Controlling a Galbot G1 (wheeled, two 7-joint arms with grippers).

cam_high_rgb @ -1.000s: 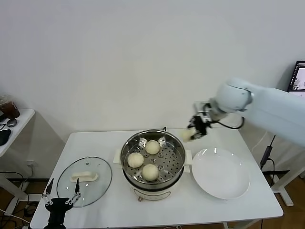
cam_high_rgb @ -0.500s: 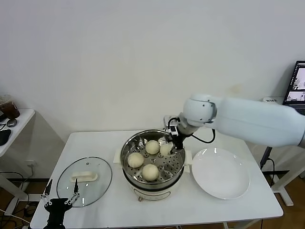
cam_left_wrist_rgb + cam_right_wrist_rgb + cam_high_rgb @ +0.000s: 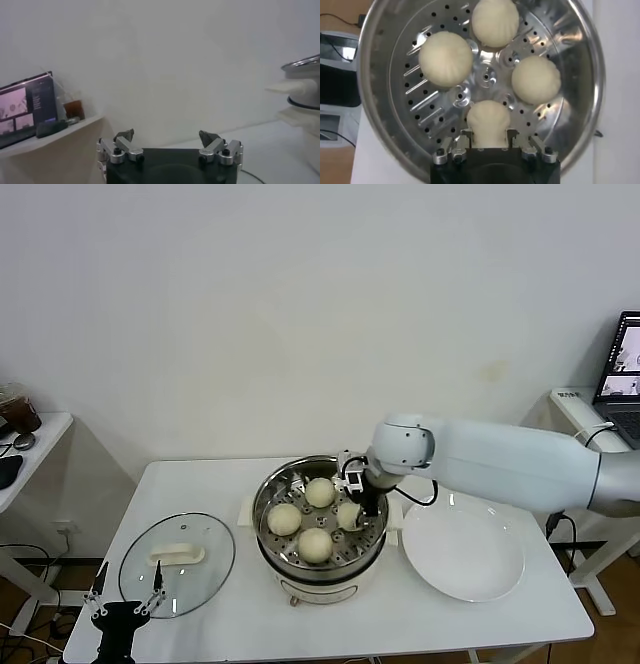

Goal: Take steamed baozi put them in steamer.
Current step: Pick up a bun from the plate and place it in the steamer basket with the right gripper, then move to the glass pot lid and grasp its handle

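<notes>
Four steamed baozi (image 3: 316,544) were seen in the steamer (image 3: 320,525) from the head view, the right gripper (image 3: 352,509) lowered over the rightmost, the left gripper (image 3: 124,602) parked low beside the glass lid (image 3: 177,563). From the left wrist, its fingers (image 3: 123,135) were spread wide, nothing between them. From the right wrist, the jaws were set partly apart around the fourth bun (image 3: 488,120) on the perforated tray (image 3: 440,105); whether it was gripped could not be told.

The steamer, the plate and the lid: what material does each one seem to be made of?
The steamer looks like polished stainless steel: mirror reflections, punched holes in its tray, and a white, probably plastic, base. The plate is glossy white, likely ceramic or melamine. The lid looks like clear glass, since the table shows through, with a metal rim and a cream, plastic-looking handle.
</notes>
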